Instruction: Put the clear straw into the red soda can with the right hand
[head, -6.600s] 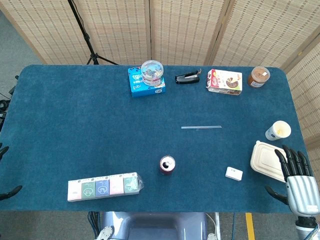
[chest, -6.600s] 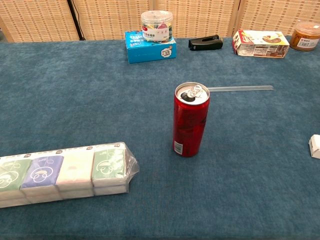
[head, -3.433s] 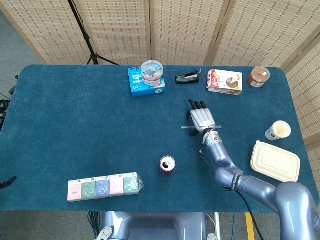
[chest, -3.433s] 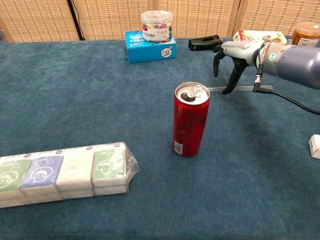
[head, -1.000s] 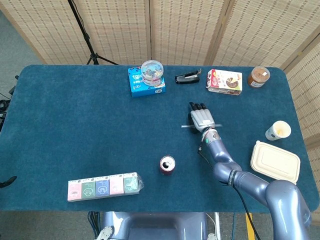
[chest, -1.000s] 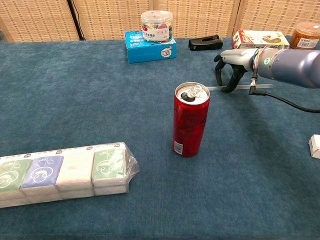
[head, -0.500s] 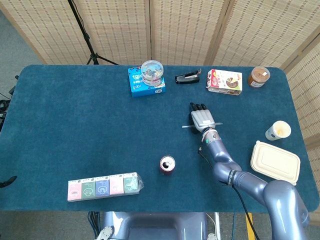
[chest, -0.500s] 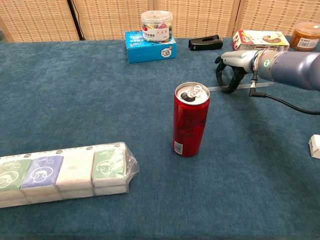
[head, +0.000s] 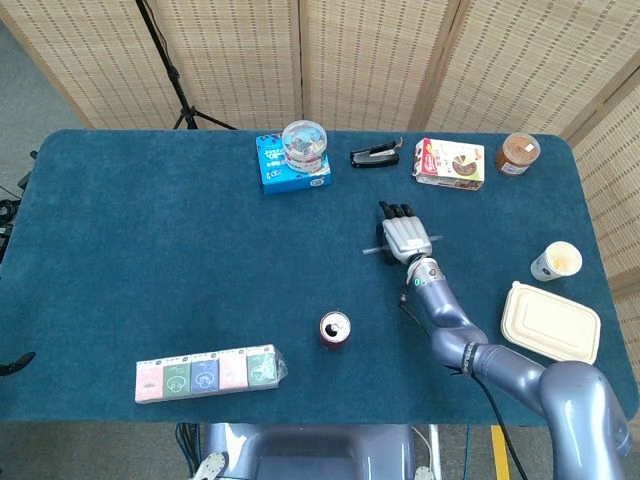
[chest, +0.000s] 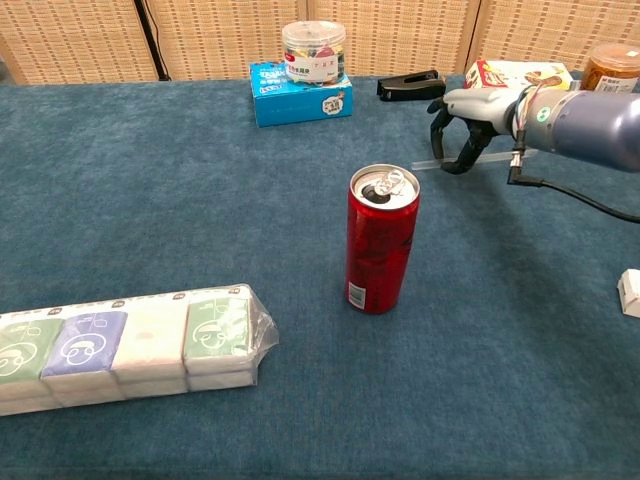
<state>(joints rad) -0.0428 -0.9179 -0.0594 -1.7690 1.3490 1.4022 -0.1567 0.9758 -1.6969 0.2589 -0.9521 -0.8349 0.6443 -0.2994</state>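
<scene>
Blue felt covers the table (head: 150, 250), and near its middle the right hand (head: 404, 236) has its fingers curled around the clear straw (chest: 424, 165) — the straw shows as a thin pale bar sticking out to either side of the hand in the head view, and in the chest view it appears raised just off the cloth. The red soda can (chest: 381, 240) stands upright in front of that hand and to its left, well apart from it, with its top opened and the tab showing. No part of the straw touches the can.

Along the far edge sit a blue box (head: 290, 168) with a clear round jar (head: 303, 145) on top, a black stapler (head: 375, 156), a snack box (head: 449, 162) and a brown-lidded jar (head: 518, 152). At the right edge stand a paper cup (head: 556, 261) and a beige takeaway container (head: 550, 321). A wrapped row of tissue packs (head: 207, 373) lies near the front left.

Only a dark tip at the far left edge of the head view may belong to the left hand — its state cannot be told.
</scene>
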